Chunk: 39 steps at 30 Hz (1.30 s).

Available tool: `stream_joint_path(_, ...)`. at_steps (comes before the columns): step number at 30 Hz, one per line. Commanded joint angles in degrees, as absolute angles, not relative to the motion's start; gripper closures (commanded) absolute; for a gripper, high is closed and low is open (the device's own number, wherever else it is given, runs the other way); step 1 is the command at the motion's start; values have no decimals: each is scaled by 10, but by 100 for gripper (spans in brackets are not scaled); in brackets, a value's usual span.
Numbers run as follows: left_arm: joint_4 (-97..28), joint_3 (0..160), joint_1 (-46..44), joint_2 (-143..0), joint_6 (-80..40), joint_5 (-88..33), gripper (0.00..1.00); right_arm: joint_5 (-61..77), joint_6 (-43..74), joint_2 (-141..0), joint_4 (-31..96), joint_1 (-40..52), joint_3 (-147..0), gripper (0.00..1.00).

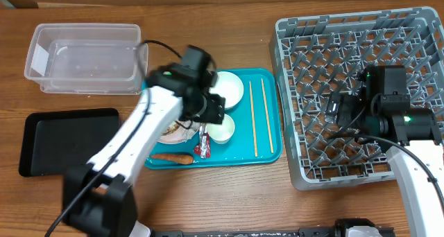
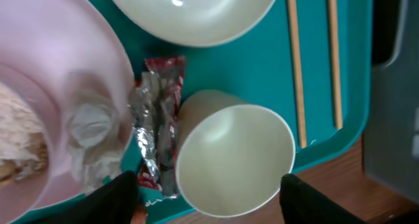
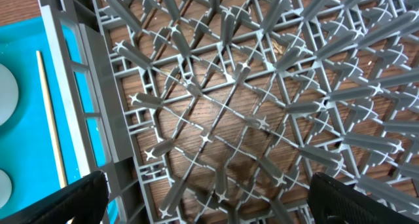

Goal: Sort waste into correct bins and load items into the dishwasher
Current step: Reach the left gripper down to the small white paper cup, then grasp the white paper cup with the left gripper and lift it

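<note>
My left gripper [image 2: 216, 204] is open above the teal tray, its fingers either side of a small white cup [image 2: 236, 158] and a crumpled red-and-silver wrapper [image 2: 157, 126]; overhead it is at the tray's middle [image 1: 214, 114]. A pale pink plate [image 2: 59, 54] holds a tissue wad [image 2: 91, 126] and beige scraps [image 2: 19, 139]. A white bowl [image 2: 190, 11] and two chopsticks [image 2: 298, 67] lie on the tray. An orange carrot [image 1: 173, 157] lies at the tray's front. My right gripper [image 3: 213, 204] is open and empty over the grey dish rack [image 3: 216, 112].
The clear tub [image 1: 83, 57] stands at the back left and the black tray [image 1: 66, 140] at the front left. The teal tray [image 1: 270, 150] sits beside the rack [image 1: 298, 174] on the wooden table.
</note>
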<state>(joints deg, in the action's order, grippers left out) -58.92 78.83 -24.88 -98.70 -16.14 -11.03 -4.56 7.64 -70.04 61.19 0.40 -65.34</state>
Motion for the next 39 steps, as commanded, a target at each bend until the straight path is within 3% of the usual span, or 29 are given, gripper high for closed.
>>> stream_joint_path(1, -601, 799, -264, -1017, -164, -73, 34, -51, 76, -699, 616, 3, -670, 0)
stream_joint_path(6, -606, 799, -266, -1036, -163, -70, 71, -51, 78, -699, 625, 3, -670, 2)
stream_joint_path(9, -604, 799, -266, -1036, -163, -69, 85, -51, 78, -699, 628, 3, -670, 2)
stream_joint_path(21, -606, 792, -267, -1038, -164, -69, 91, -51, 77, -699, 636, 3, -670, 2)
stream_joint_path(31, -602, 788, -267, -1038, -164, -69, 84, -51, 77, -699, 636, 3, -670, 2)
stream_joint_path(39, -597, 777, -267, -1038, -164, -69, 85, -51, 77, -699, 636, 3, -670, 2)
